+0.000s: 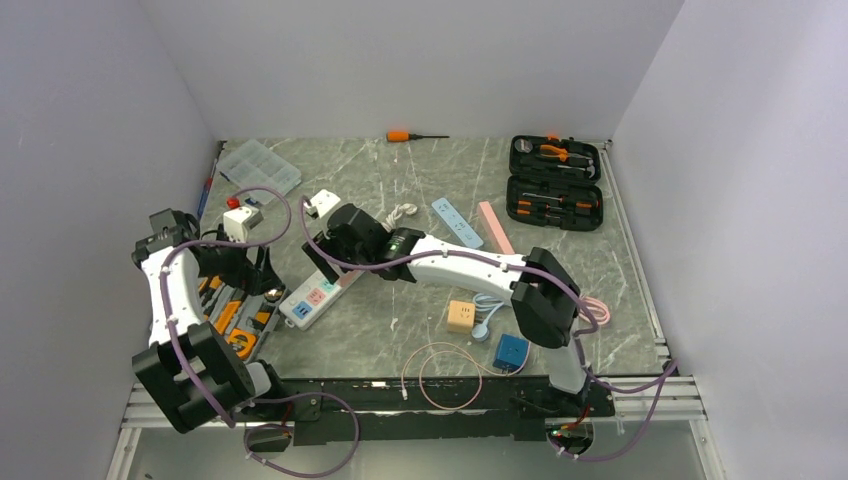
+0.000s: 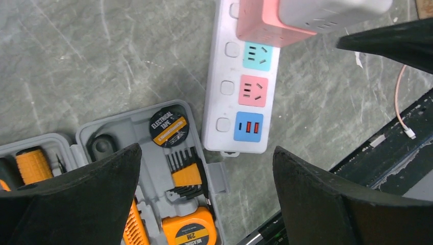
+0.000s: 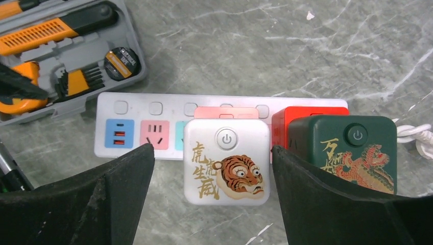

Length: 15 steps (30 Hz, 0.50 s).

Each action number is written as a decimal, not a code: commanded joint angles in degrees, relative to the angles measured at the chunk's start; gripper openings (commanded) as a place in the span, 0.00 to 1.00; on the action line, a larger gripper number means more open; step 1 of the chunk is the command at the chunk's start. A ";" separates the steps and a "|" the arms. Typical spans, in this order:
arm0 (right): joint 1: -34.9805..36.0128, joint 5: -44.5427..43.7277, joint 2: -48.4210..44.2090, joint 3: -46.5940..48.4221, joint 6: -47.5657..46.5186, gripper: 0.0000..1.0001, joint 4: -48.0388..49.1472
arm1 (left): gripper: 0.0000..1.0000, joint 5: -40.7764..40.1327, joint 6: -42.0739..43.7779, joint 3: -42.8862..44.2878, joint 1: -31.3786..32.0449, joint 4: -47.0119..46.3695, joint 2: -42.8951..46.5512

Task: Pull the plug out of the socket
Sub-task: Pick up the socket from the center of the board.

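A white power strip [image 3: 153, 109] lies on the marble table; it also shows in the top view [image 1: 312, 298] and the left wrist view [image 2: 224, 102]. A white cube plug with a tiger picture [image 3: 227, 161] sits on a pink adapter [image 3: 232, 112] in the strip. Beside it a green dragon cube [image 3: 347, 153] sits on a red adapter [image 3: 306, 115]. My right gripper [image 3: 213, 153] is open above the tiger plug, one finger on each side, not touching it. My left gripper [image 2: 207, 150] is open and empty over the edge of the grey tool case [image 2: 127, 127], short of the strip's near end.
The open grey tool case [image 1: 235, 310] with orange tools lies left of the strip. Further off are a black tool case [image 1: 555, 180], a clear box [image 1: 258, 165], an orange screwdriver [image 1: 410, 135], a small strip [image 1: 457, 222], an orange cube [image 1: 461, 316], a blue cube [image 1: 511, 351] and a pink cable loop [image 1: 450, 375].
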<state>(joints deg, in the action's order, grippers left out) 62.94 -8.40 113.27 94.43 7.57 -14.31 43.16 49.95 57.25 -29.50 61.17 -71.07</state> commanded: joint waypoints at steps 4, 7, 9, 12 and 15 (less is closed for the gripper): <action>0.02 0.10 2.42 0.65 -1.22 0.83 2.92 | 1.00 2.46 4.02 -0.94 -0.12 4.04 0.57; -0.01 0.39 2.11 -0.73 -0.99 0.72 3.38 | 0.99 1.31 3.82 -1.43 -0.12 3.34 0.87; -0.01 0.42 0.90 -3.26 -0.61 0.61 4.51 | 0.99 1.09 3.39 -1.84 -0.12 2.64 1.29; 0.06 -0.25 -1.88 -8.64 0.08 0.44 7.42 | 1.00 1.00 2.40 -2.44 0.10 1.35 1.86; 0.00 -0.79 -4.47 -14.12 0.78 0.26 10.22 | 0.99 -1.00 0.96 -3.21 1.85 -0.29 2.27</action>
<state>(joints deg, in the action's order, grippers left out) 62.24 -9.32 112.64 86.80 6.92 -6.20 43.38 51.55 54.96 -29.28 62.94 -70.65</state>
